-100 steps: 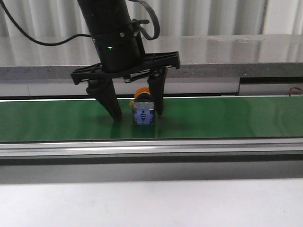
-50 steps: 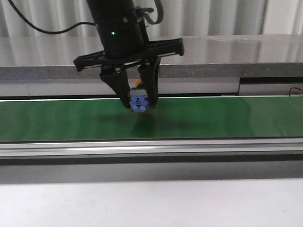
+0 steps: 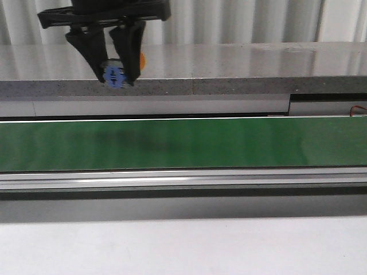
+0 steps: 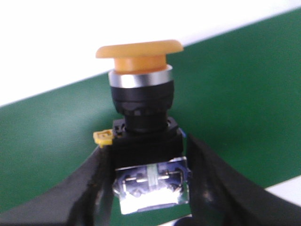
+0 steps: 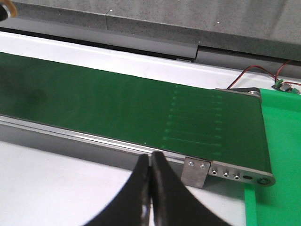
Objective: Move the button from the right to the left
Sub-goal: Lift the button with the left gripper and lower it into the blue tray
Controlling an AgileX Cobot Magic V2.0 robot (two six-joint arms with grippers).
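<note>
My left gripper [image 3: 116,77] is shut on the button [image 3: 116,75] and holds it high above the green belt [image 3: 229,143], at the upper left of the front view. In the left wrist view the button [image 4: 143,122] stands between my black fingers [image 4: 84,188], its orange-yellow cap up, black collar below, blue and clear base clamped at the jaws. My left gripper [image 4: 150,183] grips that base. My right gripper [image 5: 150,162] is shut and empty, above the white table [image 5: 56,188] by the belt's near rail.
The green conveyor belt [image 5: 117,103] runs across, with a metal rail [image 3: 183,180] at its near side and an end bracket [image 5: 197,172]. A grey ledge [image 3: 229,69] lies behind it. A green mat [image 5: 282,141] and wires [image 5: 254,75] sit past the belt's end.
My left gripper closed on the button on the belt, then lifted it up and to the left, well above the belt.
</note>
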